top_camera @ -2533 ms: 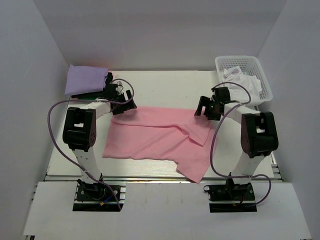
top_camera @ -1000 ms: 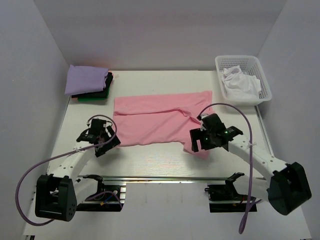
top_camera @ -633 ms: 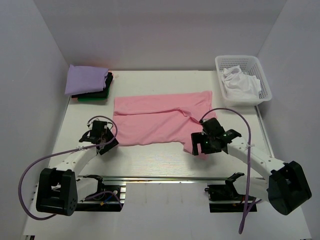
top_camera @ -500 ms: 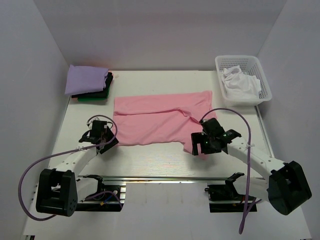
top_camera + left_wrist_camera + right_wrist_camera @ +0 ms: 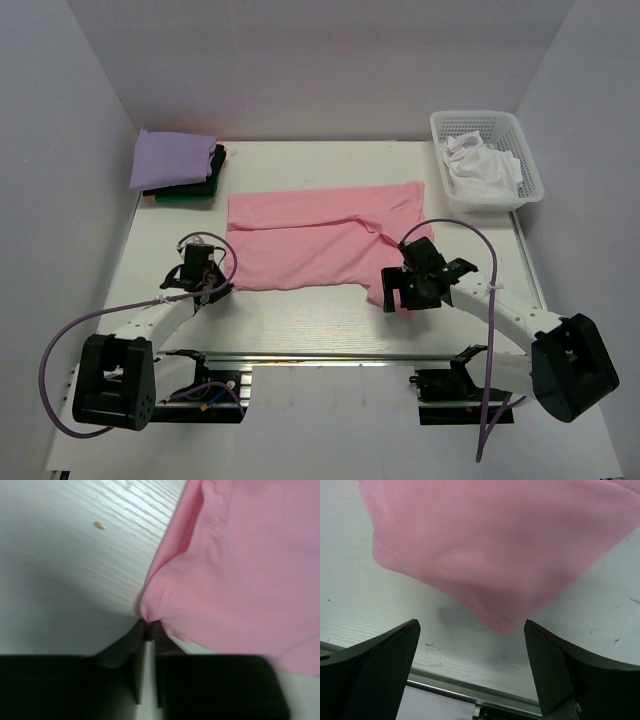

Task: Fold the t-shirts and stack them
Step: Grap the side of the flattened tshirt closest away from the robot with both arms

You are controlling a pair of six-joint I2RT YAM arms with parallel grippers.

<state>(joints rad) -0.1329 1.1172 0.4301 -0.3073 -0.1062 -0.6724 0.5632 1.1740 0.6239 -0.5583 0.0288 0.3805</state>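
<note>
A pink t-shirt (image 5: 315, 240) lies spread across the middle of the table. My left gripper (image 5: 149, 625) is shut on its near left corner (image 5: 150, 611), which is bunched between the tips; from above that gripper (image 5: 212, 287) sits at the shirt's lower left edge. My right gripper (image 5: 470, 630) stands open just in front of the shirt's near right corner (image 5: 502, 625), fingers (image 5: 390, 652) wide on either side and not touching it; from above this gripper (image 5: 405, 296) is over that corner. A folded lavender tee (image 5: 172, 158) tops a stack with black and green ones (image 5: 190, 192) at the back left.
A white lattice basket (image 5: 515, 135) holding white cloth (image 5: 480, 165) stands at the back right. The table's metal front rail (image 5: 455, 687) runs close below the right gripper. White walls enclose the table on three sides.
The left gripper has closed on the shirt's near left corner. The right gripper has moved well toward the front, to the near right corner and stays open.
</note>
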